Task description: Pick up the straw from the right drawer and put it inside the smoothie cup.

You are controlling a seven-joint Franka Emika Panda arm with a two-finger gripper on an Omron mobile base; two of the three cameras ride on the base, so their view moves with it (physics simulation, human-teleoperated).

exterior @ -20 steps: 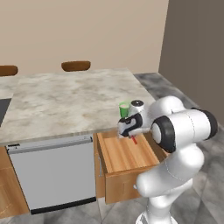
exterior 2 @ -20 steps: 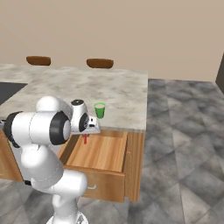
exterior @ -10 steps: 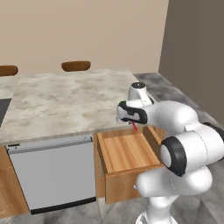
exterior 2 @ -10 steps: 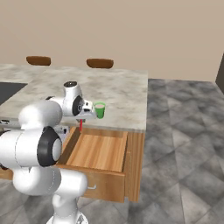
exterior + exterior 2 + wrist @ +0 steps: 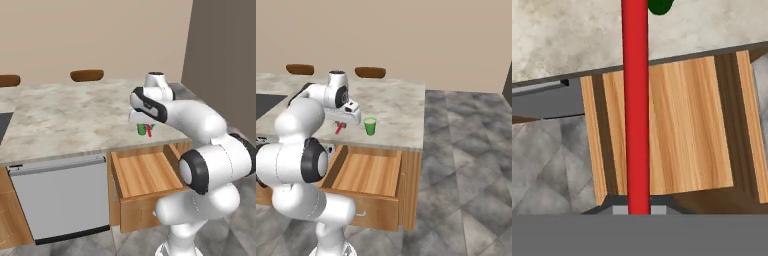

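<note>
My gripper (image 5: pixel 342 121) is shut on the red straw (image 5: pixel 339 129), which hangs slanted below it above the counter's front edge. In the right base view the small green smoothie cup (image 5: pixel 370 126) stands upright on the marble counter (image 5: pixel 401 107), a short way right of the straw and apart from it. From the left base, the gripper (image 5: pixel 146 124) and straw (image 5: pixel 149 131) partly cover the cup (image 5: pixel 141 129). The hand view has the straw (image 5: pixel 635 100) running up the middle, the cup (image 5: pixel 660 6) at the top edge, and the open right drawer (image 5: pixel 677 130) beneath.
The open wooden drawer (image 5: pixel 367 172) juts out from under the counter, its inside bare. A grey dishwasher panel (image 5: pixel 60 200) sits to its left. Two brown chair backs (image 5: pixel 370 72) show behind the counter. Grey tiled floor (image 5: pixel 466 175) lies to the right.
The hand has risen from just above the drawer to counter height with the straw in it, and the arm's elbow has swung round. The cup has not moved.
</note>
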